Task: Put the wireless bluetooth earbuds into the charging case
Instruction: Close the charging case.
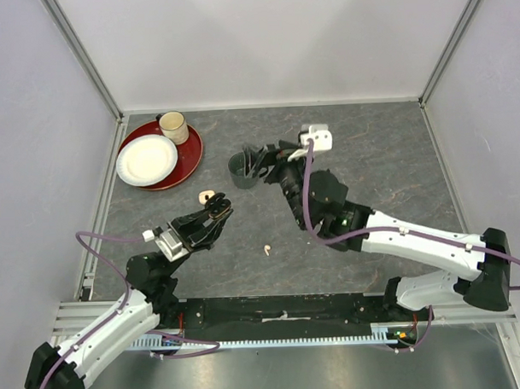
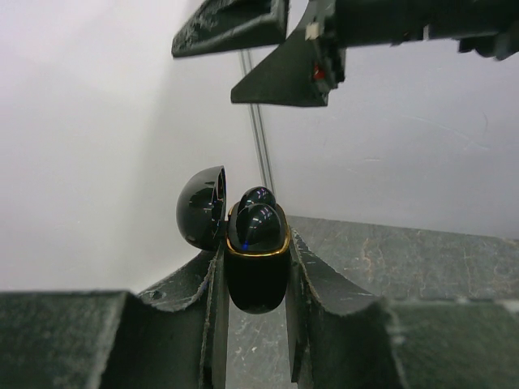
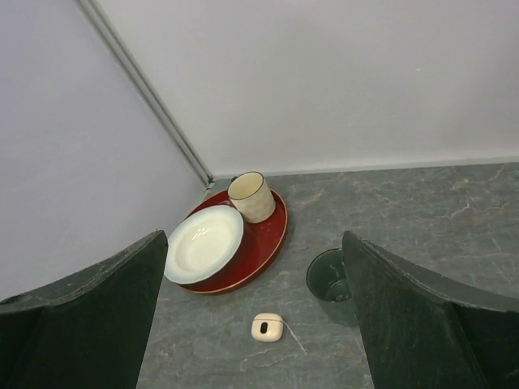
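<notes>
A black charging case with a gold rim is pinched between the fingers of my left gripper, which is shut on it. Its lid hangs open to the left, and two glossy black earbuds sit in its wells. From above, the left gripper holds this case above the table. One white earbud lies loose on the table. A cream case lies just beyond the left gripper. My right gripper hovers open and holds nothing, beside the green mug.
The green mug stands mid-table under the right gripper. At the back left a red tray carries a white plate and a cream cup. Walls enclose the table.
</notes>
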`<state>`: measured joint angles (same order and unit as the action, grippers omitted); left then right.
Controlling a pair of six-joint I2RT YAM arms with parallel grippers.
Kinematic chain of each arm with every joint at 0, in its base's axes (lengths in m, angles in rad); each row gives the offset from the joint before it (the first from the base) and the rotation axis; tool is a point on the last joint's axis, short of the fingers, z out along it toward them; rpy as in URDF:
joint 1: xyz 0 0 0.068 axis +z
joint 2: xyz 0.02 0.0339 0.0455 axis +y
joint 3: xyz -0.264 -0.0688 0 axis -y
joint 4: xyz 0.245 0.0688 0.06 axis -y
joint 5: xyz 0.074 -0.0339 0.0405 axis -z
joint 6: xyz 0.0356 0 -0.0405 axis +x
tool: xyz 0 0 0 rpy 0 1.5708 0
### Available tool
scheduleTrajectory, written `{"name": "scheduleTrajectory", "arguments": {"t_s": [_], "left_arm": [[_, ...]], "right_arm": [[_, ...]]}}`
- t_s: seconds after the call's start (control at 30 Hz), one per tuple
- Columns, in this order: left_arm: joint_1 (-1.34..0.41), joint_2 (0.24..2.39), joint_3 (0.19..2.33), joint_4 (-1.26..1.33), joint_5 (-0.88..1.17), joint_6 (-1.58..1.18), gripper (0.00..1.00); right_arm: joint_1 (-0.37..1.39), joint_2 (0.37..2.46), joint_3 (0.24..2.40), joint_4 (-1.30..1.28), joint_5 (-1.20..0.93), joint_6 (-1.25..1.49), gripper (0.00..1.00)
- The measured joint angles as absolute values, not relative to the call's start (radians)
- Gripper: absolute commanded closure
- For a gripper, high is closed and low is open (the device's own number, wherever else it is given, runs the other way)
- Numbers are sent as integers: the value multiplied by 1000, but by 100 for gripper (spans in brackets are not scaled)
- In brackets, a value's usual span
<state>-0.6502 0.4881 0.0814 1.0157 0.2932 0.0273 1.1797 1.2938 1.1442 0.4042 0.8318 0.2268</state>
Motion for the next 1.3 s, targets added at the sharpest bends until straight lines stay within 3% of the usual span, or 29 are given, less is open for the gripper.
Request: {"name": "scheduleTrajectory", "arguments": {"t_s": [0.23,0.53,0.8,1.3], "left_arm": [[-650,492,177,958,307,27,98],[-650,545,209,925,395,27,98],[-650,696,201,990,549,-12,98],[-650,832,161,1119,584,-51,98]], "right_arm": [[1044,1301,1256,157,720,421,2],[1035,1208,1082,62,616,556,2],[971,1119,1069,13,543,545,2],[937,1190,1082,-148,134,482,2]]}}
